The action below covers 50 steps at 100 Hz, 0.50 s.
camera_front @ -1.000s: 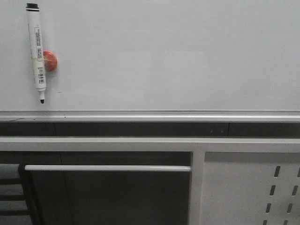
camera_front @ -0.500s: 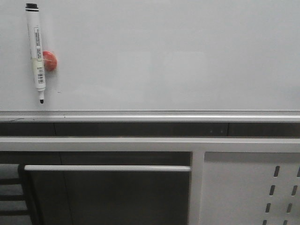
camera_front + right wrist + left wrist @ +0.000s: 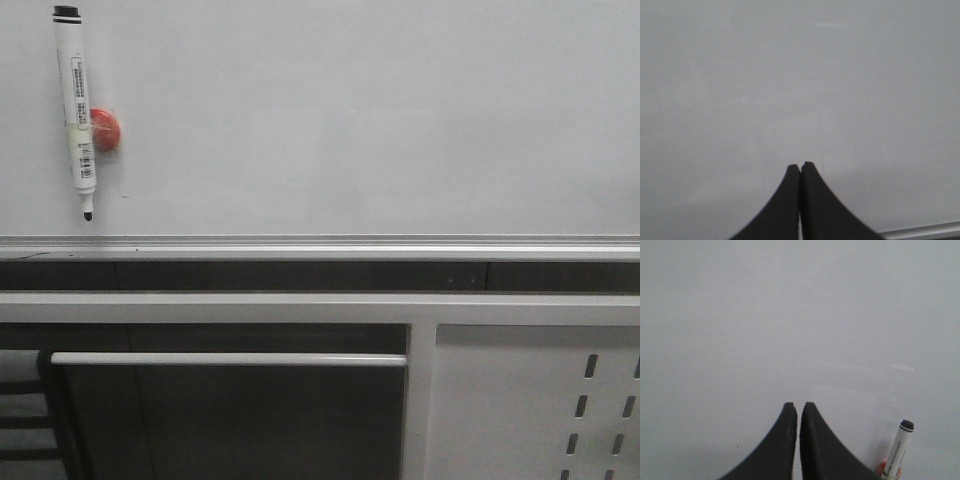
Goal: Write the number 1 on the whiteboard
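Observation:
The whiteboard (image 3: 350, 120) fills the upper half of the front view as a plain glossy pale panel above a silver rail (image 3: 320, 246). No number 1 shows on it in any view. A white marker pen (image 3: 76, 110) hangs tip down at the board's upper left, against a red magnet (image 3: 105, 130). Neither gripper appears in the front view. My left gripper (image 3: 800, 405) faces the whiteboard (image 3: 790, 315), shut and empty, with the marker pen (image 3: 899, 450) off to one side. My right gripper (image 3: 800, 165) is shut on nothing, facing bare whiteboard (image 3: 790, 75).
Below the rail runs a dark gap and a white frame. A white perforated metal panel (image 3: 530, 400) stands at lower right. A horizontal white bar (image 3: 230, 358) crosses a dark opening at lower left. Part of the rail shows in the right wrist view.
The whole front view has drifted a few pixels to the left. Nothing on the board has moved.

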Tool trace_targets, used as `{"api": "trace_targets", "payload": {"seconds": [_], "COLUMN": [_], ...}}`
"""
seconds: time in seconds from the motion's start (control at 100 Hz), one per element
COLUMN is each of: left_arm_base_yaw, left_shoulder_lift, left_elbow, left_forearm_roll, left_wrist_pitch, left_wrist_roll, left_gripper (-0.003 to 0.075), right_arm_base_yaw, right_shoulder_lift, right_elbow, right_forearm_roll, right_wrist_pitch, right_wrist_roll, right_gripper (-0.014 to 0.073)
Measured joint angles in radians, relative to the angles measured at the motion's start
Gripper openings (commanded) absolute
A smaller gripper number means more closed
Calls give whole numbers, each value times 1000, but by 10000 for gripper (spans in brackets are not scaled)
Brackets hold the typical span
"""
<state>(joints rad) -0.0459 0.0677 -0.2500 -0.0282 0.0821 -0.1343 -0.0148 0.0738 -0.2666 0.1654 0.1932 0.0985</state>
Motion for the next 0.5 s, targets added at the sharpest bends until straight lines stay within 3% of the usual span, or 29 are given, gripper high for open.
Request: {"api": "trace_targets", "payload": {"seconds": [0.29,0.5], "left_arm_base_yaw": [0,0], "left_shoulder_lift": [184,284], "left_elbow": [-223,-284], "left_forearm_roll": [0,-80], "left_wrist_pitch": [185,102], "left_wrist_roll": [0,0], "left_gripper": [-18,-18], "right_arm_base_yaw": [0,0], "right_shoulder_lift": [268,397], "right_elbow": [-324,-479], "right_forearm_roll": [-40,-41], "right_wrist_pitch": [354,446], "right_wrist_roll": [-6,-55], "right_gripper": [-71,-71]}}
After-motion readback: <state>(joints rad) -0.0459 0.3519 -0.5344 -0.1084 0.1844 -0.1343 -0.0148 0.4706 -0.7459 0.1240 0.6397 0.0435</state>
